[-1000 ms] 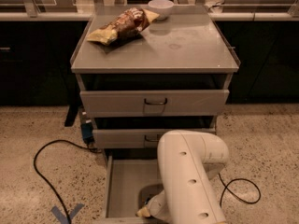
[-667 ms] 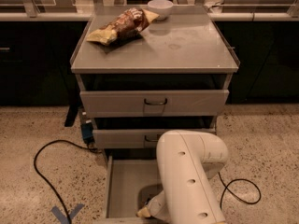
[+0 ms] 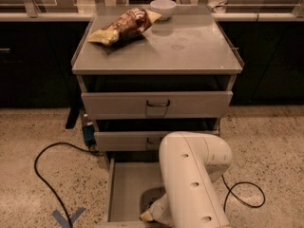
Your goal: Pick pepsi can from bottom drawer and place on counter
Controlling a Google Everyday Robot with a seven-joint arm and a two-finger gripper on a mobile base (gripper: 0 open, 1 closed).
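One arm, one open drawer, and no can in sight yet. Nearest the camera, the gripper [image 3: 147, 216] is down inside the bottom drawer [image 3: 124, 189], at its front edge, with just a tan tip poking out from under the big white arm [image 3: 192, 179]. Whether it's open or clamped on anything, I honestly can't tell, because the arm covers it. The pepsi can doesn't show anywhere. My guess is it's hidden under the arm on the right side of the drawer, since the left part of the floor is bare.

So I'd call this the reach/grasp step, with the pick not confirmed. The next move needs a firm hold on the can, then a straight lift clear of the drawer wall and the two drawer fronts [image 3: 156, 104] above, before swinging up to the counter [image 3: 190, 46].

Up there, the chip bag [image 3: 124, 26] lies at the left and a white bowl [image 3: 163, 7] sits at the back edge, so the middle and right are the spots to aim for.

Compared with a second ago, barely anything has changed. The arm sits almost exactly where it was, and the bag and bowl haven't budged.
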